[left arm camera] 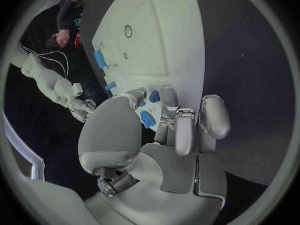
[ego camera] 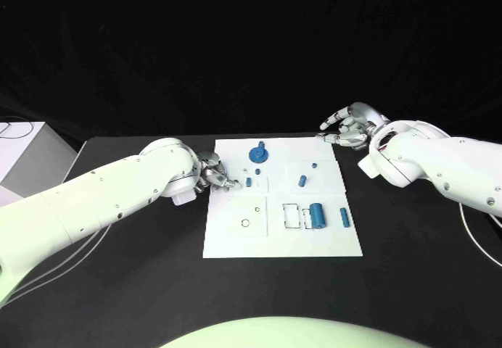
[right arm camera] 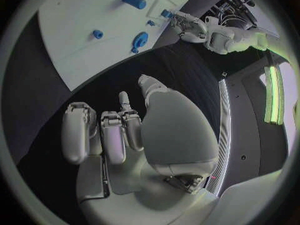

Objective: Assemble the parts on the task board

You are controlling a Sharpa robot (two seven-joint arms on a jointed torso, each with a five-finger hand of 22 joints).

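Seen from the head view: showed a white task board [ego camera: 236, 243] lying in the middle of a black tabletop [ego camera: 125, 283], with blue parts spread over it. Among them were a wheel-like part [ego camera: 257, 153] near the far edge, a short cylinder [ego camera: 317, 213] beside a pale frame [ego camera: 291, 215] nearer the robot, and small pegs [ego camera: 301, 180] between. Placed the left hand [ego camera: 215, 177] at the board's left edge, fingers part open near a small blue part [ego camera: 229, 183]. Placed the right hand [ego camera: 348, 125] well apart, off the board's far right corner above bare tabletop, likely parked clear of the work. Seen from the left wrist view: showed the small blue part [left arm camera: 148, 119] through the open gap between thumb and fingers [left arm camera: 185, 130], close over the task board [left arm camera: 169, 35]. Showed round holes in the board beyond, one perhaps the target; could not tell which. Seen from the right wrist view: showed the right hand [right arm camera: 125, 135] with fingers [right arm camera: 114, 137] curled in together around nothing, over dark tabletop. Showed beyond it the wheel-like part [right arm camera: 140, 38] and the short cylinder [right arm camera: 134, 1] lying on the board, and the left hand [right arm camera: 187, 24] at its far side.
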